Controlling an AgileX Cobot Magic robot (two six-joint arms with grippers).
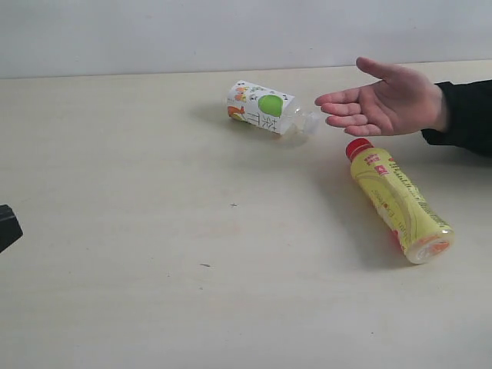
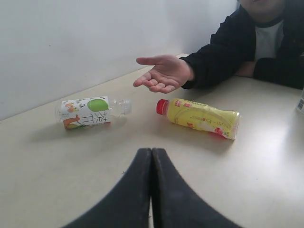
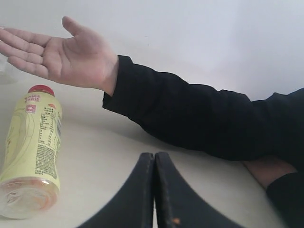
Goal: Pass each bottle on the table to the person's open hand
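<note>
Two bottles lie on their sides on the table. A clear bottle with a green-white label rests at the back, its cap end pointing at the person's open hand, which hovers palm up. A yellow bottle with a red cap lies just in front of the hand. My left gripper is shut and empty, well short of both bottles; only a black tip of it shows at the exterior view's left edge. My right gripper is shut and empty high above the table, short of the yellow bottle.
The person's black sleeve stretches across the table's far right, with their torso behind. Part of another object shows at the left wrist view's edge. A pale wall backs the table.
</note>
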